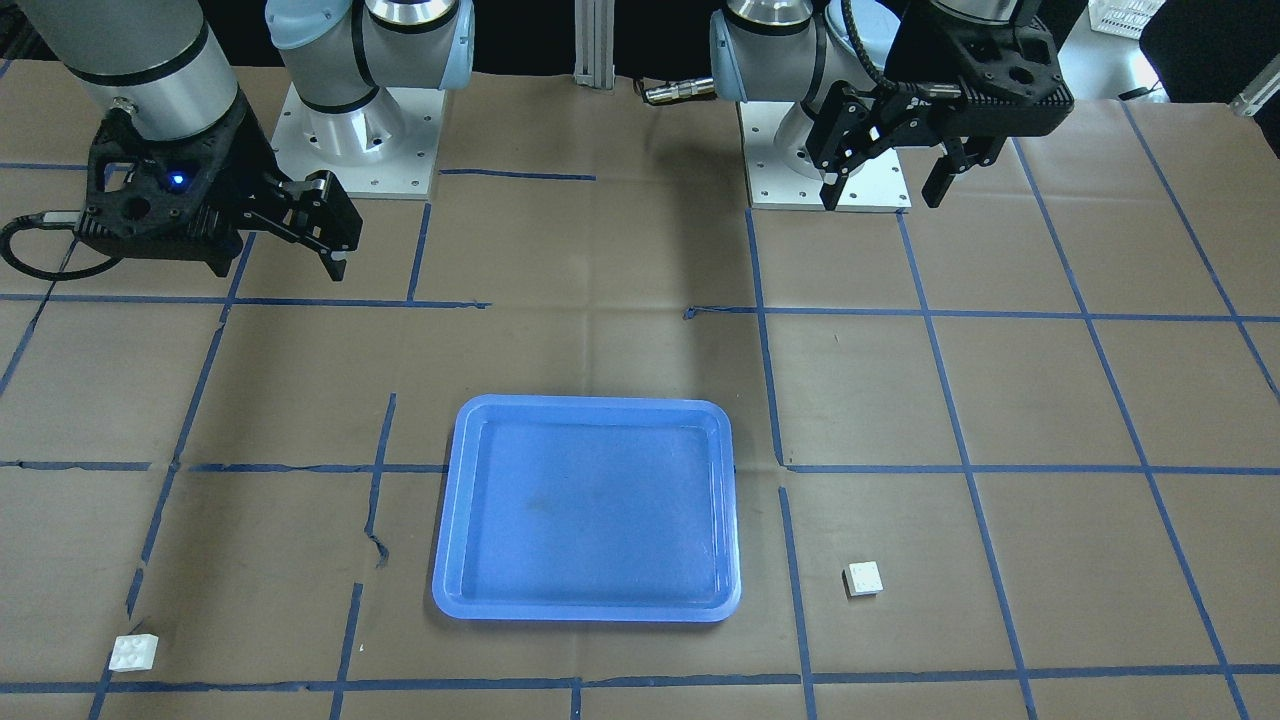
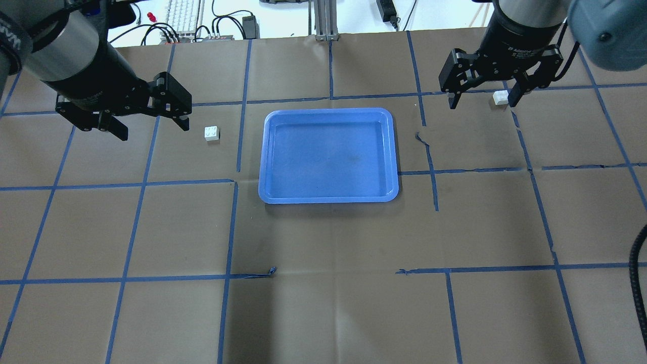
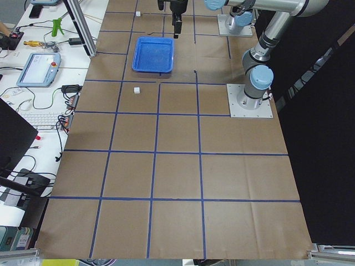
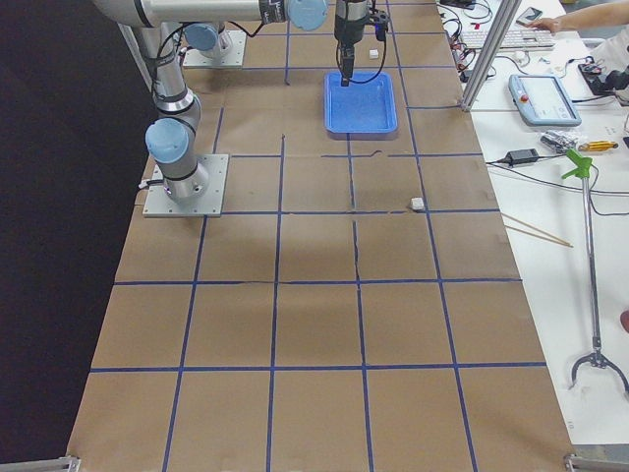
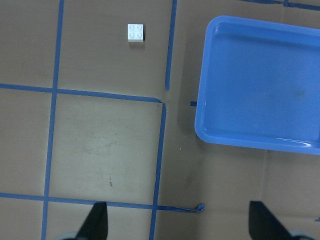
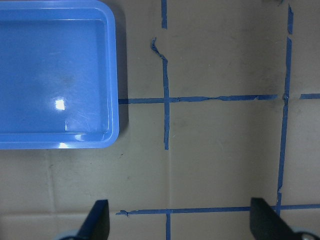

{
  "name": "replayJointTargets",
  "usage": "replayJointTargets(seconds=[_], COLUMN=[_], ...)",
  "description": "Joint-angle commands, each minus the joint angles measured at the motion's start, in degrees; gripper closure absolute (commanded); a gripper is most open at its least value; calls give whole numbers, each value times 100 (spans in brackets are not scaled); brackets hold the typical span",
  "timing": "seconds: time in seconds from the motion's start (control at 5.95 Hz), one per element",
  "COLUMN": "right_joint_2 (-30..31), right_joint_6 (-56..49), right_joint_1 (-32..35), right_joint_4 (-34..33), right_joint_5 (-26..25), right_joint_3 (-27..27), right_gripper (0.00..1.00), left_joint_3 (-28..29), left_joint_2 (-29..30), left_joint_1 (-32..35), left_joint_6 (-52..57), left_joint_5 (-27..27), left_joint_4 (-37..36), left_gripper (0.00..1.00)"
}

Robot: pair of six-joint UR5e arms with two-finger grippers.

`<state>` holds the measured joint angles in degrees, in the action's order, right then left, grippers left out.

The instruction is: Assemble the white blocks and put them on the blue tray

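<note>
The blue tray lies empty at mid-table; it also shows in the front view. One white block sits on the paper left of the tray, studs up, and shows in the left wrist view and the front view. The other white block lies far right of the tray, in the front view. My left gripper hangs open and empty high above the table, left of the first block. My right gripper is open and empty, high above the table.
The table is covered in brown paper with a blue tape grid. The two arm bases stand at the robot's edge. A keyboard and cables lie beyond the far edge. The tray's rim shows in the right wrist view.
</note>
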<state>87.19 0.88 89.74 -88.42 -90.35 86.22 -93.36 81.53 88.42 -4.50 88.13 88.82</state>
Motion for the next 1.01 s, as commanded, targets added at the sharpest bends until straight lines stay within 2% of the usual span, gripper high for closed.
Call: replayJointTargets(seconds=[0.0, 0.5, 0.84], right_joint_2=[0, 0, 0], right_joint_6=[0, 0, 0], right_joint_1=[0, 0, 0], right_joint_4=[0, 0, 0], right_joint_5=[0, 0, 0], right_joint_3=[0, 0, 9], right_gripper=[0, 0, 0], left_joint_3=[-24, -129, -139], left_joint_2=[-23, 212, 791], left_joint_1=[0, -79, -105], left_joint_6=[11, 72, 38], left_joint_5=[-6, 99, 38], left_joint_4=[12, 74, -49], left_gripper=[1, 1, 1])
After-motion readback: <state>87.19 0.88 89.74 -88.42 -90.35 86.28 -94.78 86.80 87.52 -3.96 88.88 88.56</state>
